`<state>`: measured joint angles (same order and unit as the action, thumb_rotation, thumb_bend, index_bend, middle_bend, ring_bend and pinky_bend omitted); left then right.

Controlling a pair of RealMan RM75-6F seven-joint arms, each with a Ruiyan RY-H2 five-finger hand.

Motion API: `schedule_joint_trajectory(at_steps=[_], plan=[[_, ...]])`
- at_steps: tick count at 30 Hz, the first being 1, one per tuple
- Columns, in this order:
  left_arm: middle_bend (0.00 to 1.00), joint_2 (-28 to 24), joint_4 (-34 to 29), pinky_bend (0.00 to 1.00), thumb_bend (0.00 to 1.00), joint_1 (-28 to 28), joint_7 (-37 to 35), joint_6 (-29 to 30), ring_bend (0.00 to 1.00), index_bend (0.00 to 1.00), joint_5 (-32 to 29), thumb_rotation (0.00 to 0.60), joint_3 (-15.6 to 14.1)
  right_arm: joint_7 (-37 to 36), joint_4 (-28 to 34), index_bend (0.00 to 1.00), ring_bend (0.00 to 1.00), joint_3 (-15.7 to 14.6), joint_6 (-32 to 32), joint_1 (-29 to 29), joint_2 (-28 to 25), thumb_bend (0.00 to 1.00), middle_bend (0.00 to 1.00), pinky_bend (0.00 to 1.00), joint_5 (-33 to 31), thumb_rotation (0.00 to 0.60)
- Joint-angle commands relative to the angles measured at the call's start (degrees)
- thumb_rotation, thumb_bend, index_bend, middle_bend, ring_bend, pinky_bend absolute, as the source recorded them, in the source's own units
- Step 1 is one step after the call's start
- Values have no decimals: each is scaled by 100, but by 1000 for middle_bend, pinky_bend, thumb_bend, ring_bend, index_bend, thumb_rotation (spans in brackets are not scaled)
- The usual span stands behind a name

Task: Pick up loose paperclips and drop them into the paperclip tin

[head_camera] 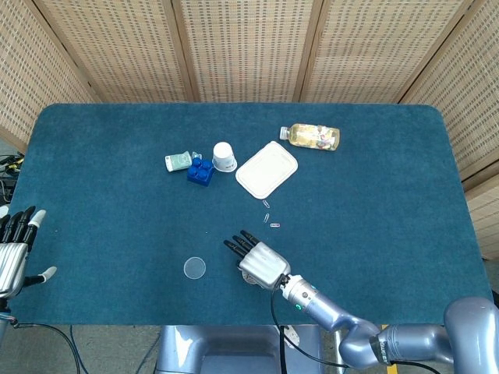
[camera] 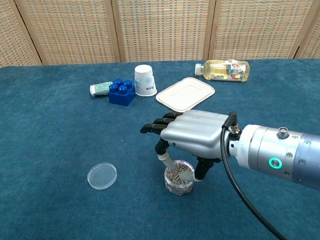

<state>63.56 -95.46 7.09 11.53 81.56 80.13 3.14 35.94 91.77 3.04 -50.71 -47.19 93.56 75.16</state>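
A staged robot test area, probably a laboratory rather than a home. A worktop covered in blue carpet-like fabric stands before woven cane screen panels. Unrelated household props lie scattered on it: a blue toy brick, paper cup, white tray, and bottle.
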Motion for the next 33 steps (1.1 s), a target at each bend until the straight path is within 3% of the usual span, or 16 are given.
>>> schedule_joint_trajectory(at_steps=[1, 7, 15, 22, 33], plan=[[0, 2, -1, 0, 0, -1, 4, 1, 0, 0, 1, 600, -1, 5, 25, 529, 0, -6, -16, 6, -8, 302, 28, 9, -6, 600], [0, 7, 4, 0, 0, 0, 4, 2, 0, 0, 4, 600, -4, -71, 132, 529, 0, 56, -114, 20, -85, 302, 28, 10, 23, 600], [0, 4, 5, 0, 0, -2, -5, 3, 0, 0, 1, 600, -3, -212, 267, 529, 0, 440, -348, 38, -539, 302, 28, 10, -179, 600], [0, 2, -15, 0, 0, -8, 6, 20, 0, 0, 41, 600, -21, -279, -338, 529, 0, 645, -327, 53, -502, 302, 28, 10, -811, 600], [0, 14, -1, 0, 0, 20, 14, -49, 0, 0, -55, 600, 10, -301, -1232, 528, 0, 929, -15, -182, 146, 302, 28, 9, -1924, 600]])
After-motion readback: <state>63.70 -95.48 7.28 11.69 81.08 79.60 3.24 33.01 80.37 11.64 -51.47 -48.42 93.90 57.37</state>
